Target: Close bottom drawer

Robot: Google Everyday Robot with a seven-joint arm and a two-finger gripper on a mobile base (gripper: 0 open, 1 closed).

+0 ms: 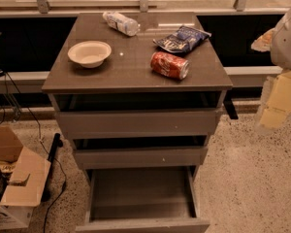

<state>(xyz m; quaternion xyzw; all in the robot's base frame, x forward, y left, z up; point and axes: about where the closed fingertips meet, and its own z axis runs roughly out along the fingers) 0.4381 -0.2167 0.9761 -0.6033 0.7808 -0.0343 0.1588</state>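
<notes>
Speckled floor point(252, 178), bottom drawer point(140, 193) open, end effector point(280, 100) right.

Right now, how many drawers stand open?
3: the top drawer slightly out, the middle drawer slightly out, the bottom drawer farthest out. The tool hangs at the right edge, away from them.

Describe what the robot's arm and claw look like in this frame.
At the right edge, beside the cabinet, a rounded white arm shell sits above the claw, which appears as pale cream-yellow, blocky flat-sided pieces. No cables, markings or labels are discernible.
</notes>
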